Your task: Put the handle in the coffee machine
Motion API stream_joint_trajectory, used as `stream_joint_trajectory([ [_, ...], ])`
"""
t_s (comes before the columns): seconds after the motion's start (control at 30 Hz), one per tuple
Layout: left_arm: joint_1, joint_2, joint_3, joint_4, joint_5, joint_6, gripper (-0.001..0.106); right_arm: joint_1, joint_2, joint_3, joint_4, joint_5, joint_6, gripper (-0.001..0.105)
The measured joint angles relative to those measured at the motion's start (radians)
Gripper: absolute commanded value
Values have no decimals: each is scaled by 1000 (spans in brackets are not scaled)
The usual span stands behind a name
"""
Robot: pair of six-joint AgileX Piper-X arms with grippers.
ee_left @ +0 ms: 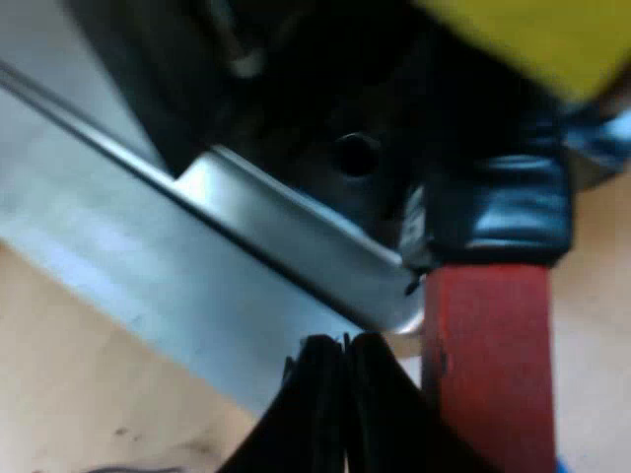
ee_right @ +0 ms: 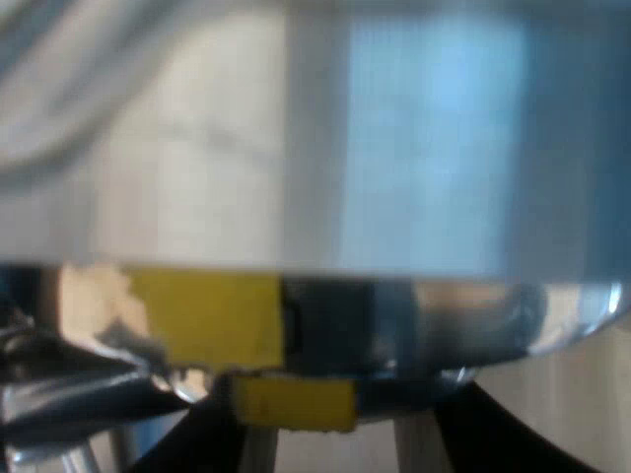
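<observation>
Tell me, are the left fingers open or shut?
Shut: the left fingers meet with no gap, beside the handle's red end, gripping nothing.

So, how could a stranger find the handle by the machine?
Find the shiny metal edge of the espresso machine. Next to it, close to my left gripper, stands a dark padded handle. Only it ends in a bright red block.

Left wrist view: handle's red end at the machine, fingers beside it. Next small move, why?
Likely press the left gripper sideways against the red end to turn the handle: its fingers look shut, close beside it rather than around it, and the handle reaches under the machine.
</observation>
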Motion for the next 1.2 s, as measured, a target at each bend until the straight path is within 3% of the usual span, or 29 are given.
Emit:
stream_joint_trajectory([
  [0.23, -42, -62, 65, 34, 44, -38, 0, 0, 4, -3, -6, 0, -2, 30],
  [0.53, -105, -133, 143, 11, 18, -91, 0, 0, 4, -1, -11, 22, -7, 30],
  [0.8, -107, -157, 154, -14, 65, -265, 0, 0, 4, -1, -11, 55, -7, 30],
  [1.2, -107, -157, 153, -18, 88, -283, 0, 8, -6, -2, 34, 102, -7, 30],
])
